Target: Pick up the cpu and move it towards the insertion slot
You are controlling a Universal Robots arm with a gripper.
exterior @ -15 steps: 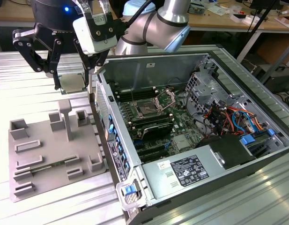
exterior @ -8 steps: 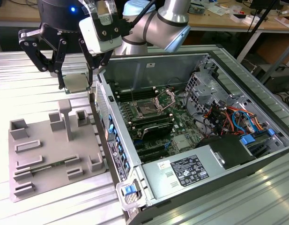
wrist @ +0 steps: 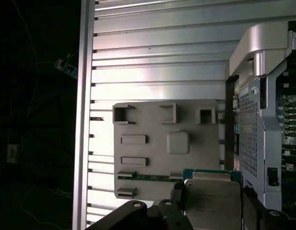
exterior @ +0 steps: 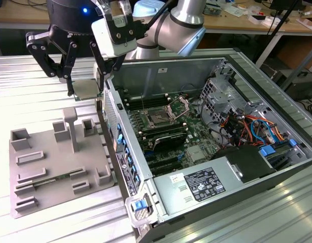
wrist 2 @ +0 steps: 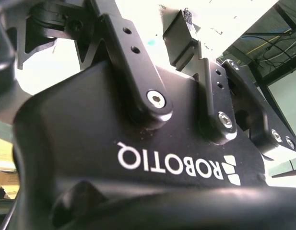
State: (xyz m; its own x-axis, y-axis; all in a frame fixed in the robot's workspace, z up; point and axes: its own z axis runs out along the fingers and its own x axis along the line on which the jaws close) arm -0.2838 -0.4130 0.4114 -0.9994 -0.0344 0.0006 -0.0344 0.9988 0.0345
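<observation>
Gripper [exterior: 86, 86] fingers pinch cpu [exterior: 87, 90] by its edges, clear above grey tray [exterior: 44, 163] far edge, just outside case wall [exterior: 111, 109]; insertion slot [exterior: 158, 120] well apart toward the exterior view's right.

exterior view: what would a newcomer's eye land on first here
The black end effector at the exterior view's upper left, clamped on the silvery cpu over the edge of the grey tray. Then the open computer case on that view's right, with the steel-framed insertion slot inside.
</observation>
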